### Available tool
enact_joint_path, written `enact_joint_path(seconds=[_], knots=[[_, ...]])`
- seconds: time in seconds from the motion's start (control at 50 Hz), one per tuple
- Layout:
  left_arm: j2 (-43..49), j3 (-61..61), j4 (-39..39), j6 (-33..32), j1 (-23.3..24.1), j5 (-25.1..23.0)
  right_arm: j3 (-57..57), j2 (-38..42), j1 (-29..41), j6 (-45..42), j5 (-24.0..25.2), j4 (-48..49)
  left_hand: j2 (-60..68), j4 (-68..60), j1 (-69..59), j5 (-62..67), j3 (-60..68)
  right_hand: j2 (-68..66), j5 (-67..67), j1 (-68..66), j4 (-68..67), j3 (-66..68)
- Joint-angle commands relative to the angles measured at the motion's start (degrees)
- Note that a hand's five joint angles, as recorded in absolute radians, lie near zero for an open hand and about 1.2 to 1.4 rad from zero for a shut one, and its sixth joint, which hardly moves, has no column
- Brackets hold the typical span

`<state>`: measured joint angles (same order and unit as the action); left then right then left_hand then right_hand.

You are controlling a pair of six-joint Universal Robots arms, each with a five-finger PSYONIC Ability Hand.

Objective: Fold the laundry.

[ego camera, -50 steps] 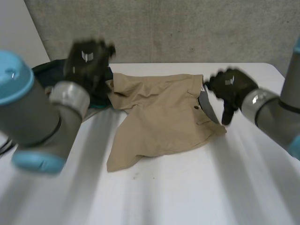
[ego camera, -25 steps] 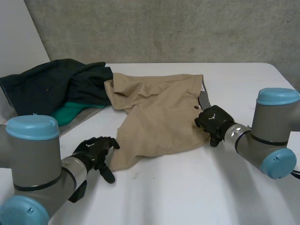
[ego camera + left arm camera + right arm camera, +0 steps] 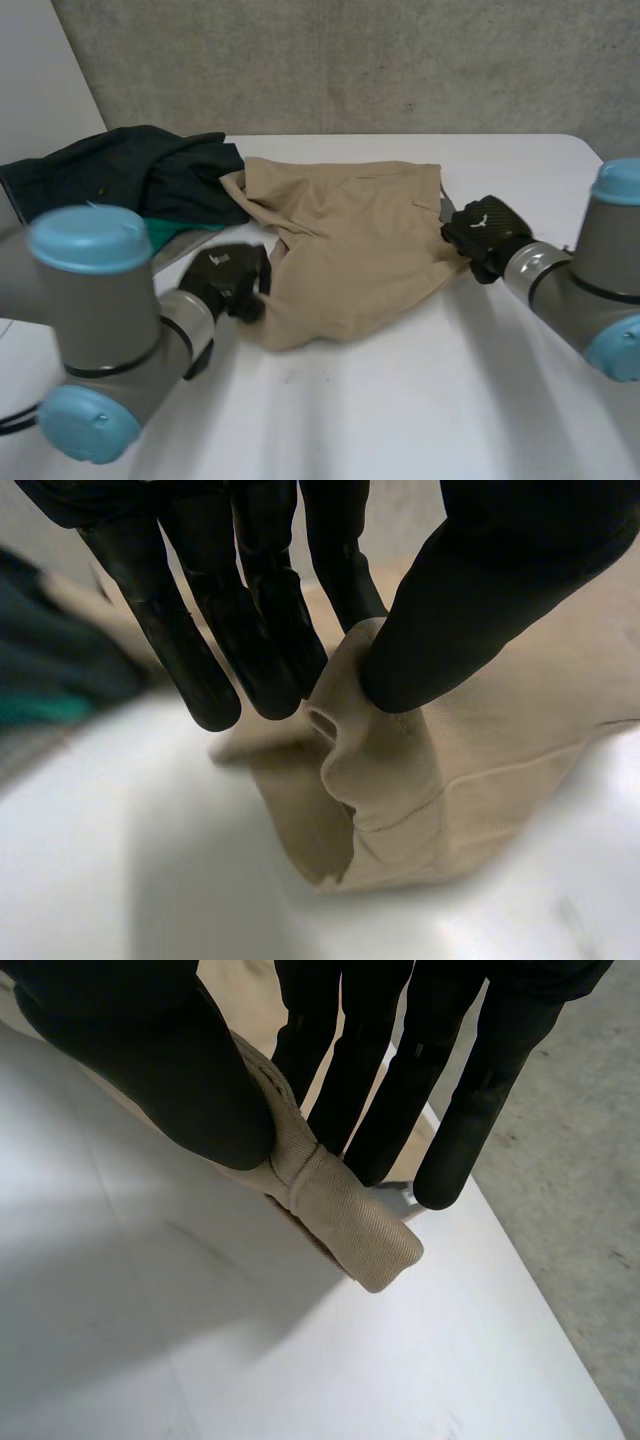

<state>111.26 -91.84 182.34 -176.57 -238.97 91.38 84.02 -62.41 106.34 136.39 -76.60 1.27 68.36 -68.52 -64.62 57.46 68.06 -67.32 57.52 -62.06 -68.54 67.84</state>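
Tan shorts [image 3: 350, 245] lie spread in the middle of the white table [image 3: 400, 400]. My left hand [image 3: 228, 280] is at their near left leg hem and pinches a fold of the tan cloth [image 3: 375, 770] between thumb and fingers. At the right edge of the shorts, by the waistband, my right hand [image 3: 482, 232] is shut on a bunched roll of tan fabric [image 3: 340, 1215], thumb against fingers. The held edges are lifted slightly off the table.
A heap of dark green clothes [image 3: 130, 180] with a bright green piece [image 3: 165, 235] under it lies at the table's back left, touching the shorts. A grey concrete wall [image 3: 350, 60] stands behind. White tabletop stretches across the front.
Both hands came down from above the table to the shorts and closed on the cloth: the left at the near left hem, the right at the right edge. The shorts have bunched.
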Motion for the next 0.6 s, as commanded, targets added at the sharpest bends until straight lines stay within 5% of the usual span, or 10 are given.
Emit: enact_joint_path(seconds=[0.02, 0.18, 0.3, 0.42, 0.6], knots=[[-14.82, 0.08, -3.48, -4.30, -3.42, 0.91, 2.20, -11.05, -1.22, 0.11, -0.57, -6.98, 11.64, -11.48, -15.38, 12.54, 11.94, -12.68, 12.48, -17.94, -11.46, 12.16], [-30.38, 1.30, -4.00, -11.43, -4.31, 0.73, 0.18, -26.08, -1.40, 2.48, -1.36, -14.36, 11.64, -11.48, -15.38, 12.54, 11.94, -12.68, 12.48, -17.94, -11.46, 12.16], [-33.48, 1.48, -5.58, -11.96, -4.04, 0.38, -2.28, -30.31, -2.80, 2.57, -1.27, -20.34, 11.64, -11.48, -15.38, 12.54, 11.94, -12.68, 12.48, -17.94, -11.46, 12.16], [-26.37, 2.27, -4.80, -13.36, -4.13, 0.29, -3.43, -28.39, -3.06, 2.66, -1.53, -21.40, 11.64, -11.48, -15.38, 12.54, 11.94, -12.68, 12.48, -17.94, -11.46, 12.16], [-2.03, 17.55, 2.40, -24.25, -3.60, 0.55, -12.11, -10.72, -0.87, 3.01, -6.09, -20.17, 11.64, -11.48, -15.38, 12.54, 11.94, -12.68, 12.48, -17.94, -11.46, 12.16]])
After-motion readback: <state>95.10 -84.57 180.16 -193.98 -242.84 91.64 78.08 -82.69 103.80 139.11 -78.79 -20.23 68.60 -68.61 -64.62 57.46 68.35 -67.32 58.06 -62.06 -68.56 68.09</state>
